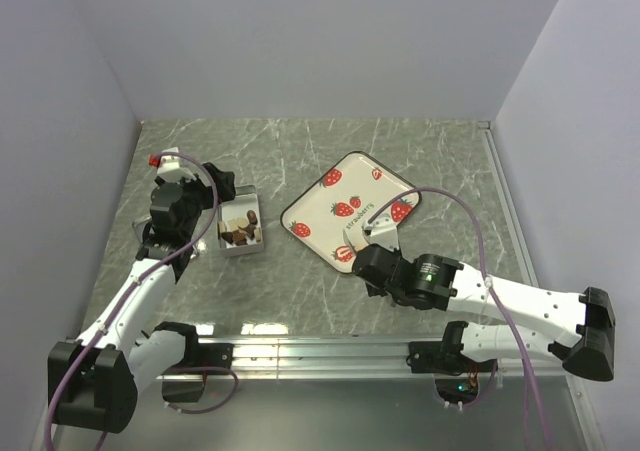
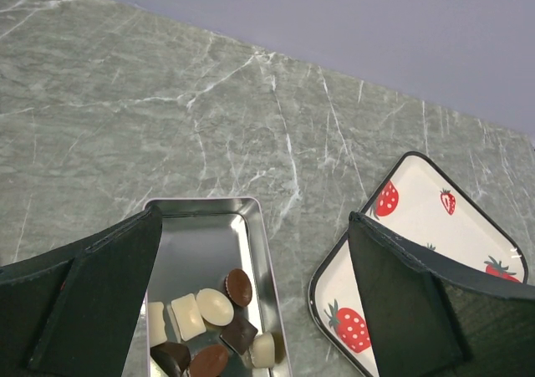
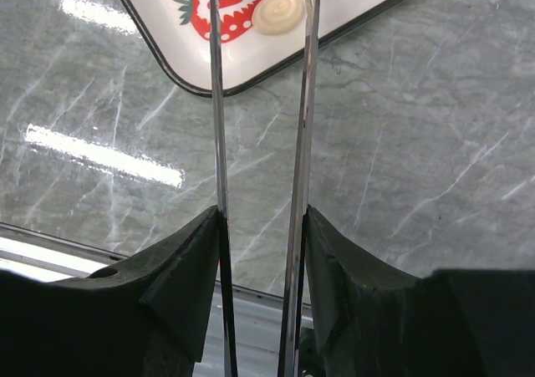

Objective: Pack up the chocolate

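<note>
Now, one cream chocolate (image 3: pixel 279 13) lies on the strawberry tray (image 3: pixel 368 1), dead ahead of the right jaws, which stand part-open, gripping nothing. The left jaws gape wide over the tin (image 2: pixel 201 243), with more chocolates (image 2: pixel 215 306) inside.

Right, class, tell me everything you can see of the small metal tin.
The tin is a small rectangular box of shiny silver metal with rounded corners and a raised rim, lidless. It lies flat on the marbled table, apart from the strawberry tray. Brown and cream chocolates cluster at one end; the rest is bare. The open left gripper hangs over it.
</note>
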`<state>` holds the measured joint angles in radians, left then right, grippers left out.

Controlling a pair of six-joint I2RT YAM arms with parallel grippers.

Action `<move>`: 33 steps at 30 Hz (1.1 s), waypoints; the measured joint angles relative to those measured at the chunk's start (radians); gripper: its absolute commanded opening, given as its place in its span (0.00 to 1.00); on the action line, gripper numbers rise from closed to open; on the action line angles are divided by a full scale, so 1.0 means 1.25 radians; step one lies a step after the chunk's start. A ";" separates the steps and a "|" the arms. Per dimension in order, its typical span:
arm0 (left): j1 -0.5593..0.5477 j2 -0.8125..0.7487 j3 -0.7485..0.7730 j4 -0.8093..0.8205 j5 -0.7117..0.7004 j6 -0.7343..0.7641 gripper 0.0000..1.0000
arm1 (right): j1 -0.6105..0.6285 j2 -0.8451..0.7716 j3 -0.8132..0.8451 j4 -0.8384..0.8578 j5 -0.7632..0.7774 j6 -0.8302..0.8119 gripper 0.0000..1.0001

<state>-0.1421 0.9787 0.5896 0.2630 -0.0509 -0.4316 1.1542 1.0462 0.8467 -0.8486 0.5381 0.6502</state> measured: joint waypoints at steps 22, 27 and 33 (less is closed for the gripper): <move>0.000 0.001 0.000 0.000 -0.001 0.000 0.99 | -0.020 0.018 -0.029 -0.024 -0.040 0.018 0.52; 0.000 0.001 0.000 0.000 -0.001 0.000 1.00 | -0.020 0.025 -0.029 -0.024 -0.047 0.018 0.49; 0.000 0.001 0.000 0.000 0.000 0.000 0.99 | -0.020 0.022 -0.029 -0.023 -0.052 0.018 0.44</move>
<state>-0.1421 0.9794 0.5900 0.2626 -0.0513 -0.4316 1.1294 1.0740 0.8104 -0.8776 0.4728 0.6724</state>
